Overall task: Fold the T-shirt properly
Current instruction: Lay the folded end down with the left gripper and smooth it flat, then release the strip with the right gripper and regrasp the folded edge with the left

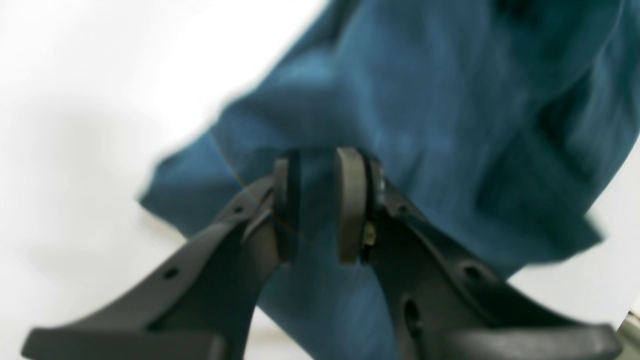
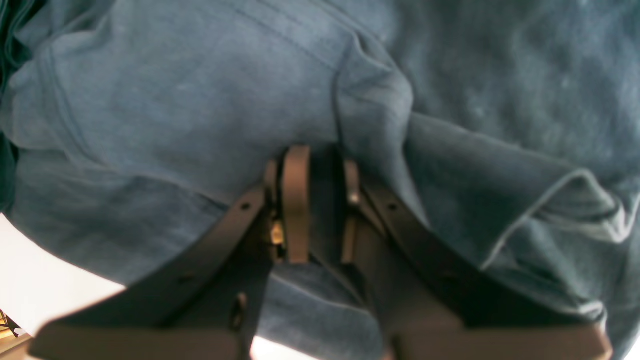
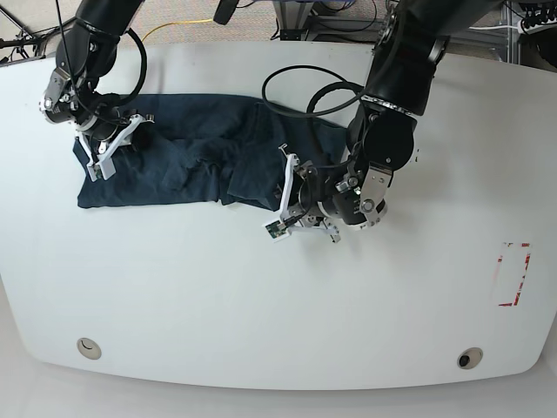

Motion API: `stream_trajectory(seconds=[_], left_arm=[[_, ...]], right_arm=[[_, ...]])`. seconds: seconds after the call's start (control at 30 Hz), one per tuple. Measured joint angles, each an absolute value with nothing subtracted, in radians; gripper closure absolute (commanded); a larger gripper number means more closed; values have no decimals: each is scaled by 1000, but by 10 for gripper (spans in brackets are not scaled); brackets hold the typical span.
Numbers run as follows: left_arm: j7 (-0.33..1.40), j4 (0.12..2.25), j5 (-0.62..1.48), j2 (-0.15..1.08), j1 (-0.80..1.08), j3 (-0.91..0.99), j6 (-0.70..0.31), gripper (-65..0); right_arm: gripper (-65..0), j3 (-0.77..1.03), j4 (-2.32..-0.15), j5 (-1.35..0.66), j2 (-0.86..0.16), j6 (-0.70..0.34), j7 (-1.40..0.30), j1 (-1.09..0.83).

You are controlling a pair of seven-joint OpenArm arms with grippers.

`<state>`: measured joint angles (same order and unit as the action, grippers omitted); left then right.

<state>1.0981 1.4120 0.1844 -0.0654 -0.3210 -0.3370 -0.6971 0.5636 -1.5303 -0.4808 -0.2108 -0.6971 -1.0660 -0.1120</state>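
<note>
soft dark blue cloth lies bunched across the back of the white worktop [image 3: 261, 305]. it is the t-shirt [image 3: 174, 165], and there is just one. it is not flat yet. it is lumpy in the middle, and one end is pulled toward the front.

two arms work on it, one at each end. the right gripper [image 2: 320, 200] sits at the far end of the shirt. close up, its fingers [image 2: 296, 200] are nearly together and dark cloth seems to fill the thin gap, so i think it is pinching the shirt. the left gripper [image 1: 320, 205] is at the other end, by the lumpy part. its fingers [image 1: 350, 205] have a small gap between them and blue cloth shows in it, but the picture is fuzzy. i cannot tell if it is holding the cloth or just over it.

i think this is an early step: getting hold of the two ends to stretch the shirt smooth. the next move needs both arms to pull apart gently and lay it flat, so the folds can be neat. nothing is folded properly so far.
</note>
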Motion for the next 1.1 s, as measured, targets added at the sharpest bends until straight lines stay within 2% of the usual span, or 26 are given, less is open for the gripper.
stream_trajectory(seconds=[0.4, 0.53, 0.83, 1.1], left_arm=[[1100, 1410, 183, -80, -344, -337, -697, -100], [1169, 1446, 184, -71, -329, -340, -697, -100], [1205, 1671, 178, 72, -141, -208, -697, -100], [1109, 1573, 198, 57, -118, -147, -697, -100]], right_arm=[[-81, 563, -1530, -482, -211, -697, -1066, -112], [-81, 563, -1530, -482, -210, -697, -1066, -110], [-84, 563, -1530, -477, -210, -697, -1069, -109], [-86, 561, -1530, -483, -210, -697, -1072, -102]])
